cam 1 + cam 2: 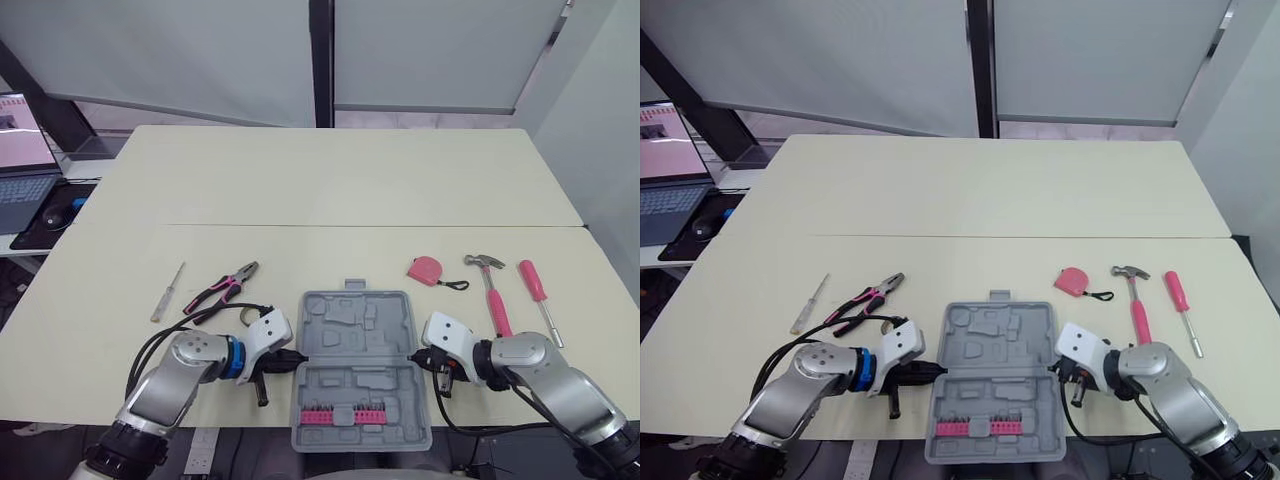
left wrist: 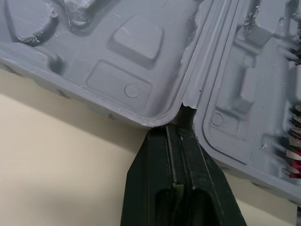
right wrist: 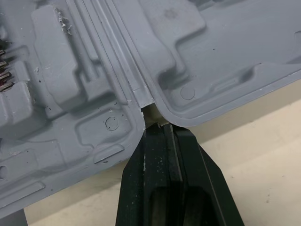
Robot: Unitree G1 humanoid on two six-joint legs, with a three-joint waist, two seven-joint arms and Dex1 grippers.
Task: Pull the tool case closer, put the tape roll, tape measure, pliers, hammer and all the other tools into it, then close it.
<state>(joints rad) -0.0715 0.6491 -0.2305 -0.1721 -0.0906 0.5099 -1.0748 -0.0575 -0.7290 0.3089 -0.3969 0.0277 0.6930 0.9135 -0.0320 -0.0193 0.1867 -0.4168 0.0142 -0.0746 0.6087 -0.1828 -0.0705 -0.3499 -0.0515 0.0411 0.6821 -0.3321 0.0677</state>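
1. Cream table (image 1: 330, 190) is seen carrying every tool. At the far left a slim screwdriver (image 1: 167, 291) is laid, with the pliers (image 1: 222, 290) just to its right. Both are nearer the left arm and lie beyond it.
2. The left gripper (image 1: 296, 355) is held with its fingers (image 2: 181, 155) pressed together. Its tip is set against the left end of the hinge line. Whether any rim is nipped cannot be told.
3. The grey tool case (image 1: 360, 330) is laid open and flat in the middle of the table's near edge. Its long axis is pointed away from the robot, and the hinge is run across it from gripper to gripper. A row of pink bits (image 1: 337, 415) is seated in the near half. That half is judged to reach slightly past the table edge, so little pulling is thought to be left.
4. The right gripper (image 1: 412, 357) is mirrored at the right end of the hinge, its fingers (image 3: 160, 155) likewise closed on each other.
5. Beyond the right arm the tape measure (image 1: 425, 269), hammer (image 1: 492, 295) and pink screwdriver (image 1: 538, 295) are lined up. The hammer's handle and the screwdriver's shaft are pointed roughly toward the robot, so these are judged to be the right arm's to fetch.
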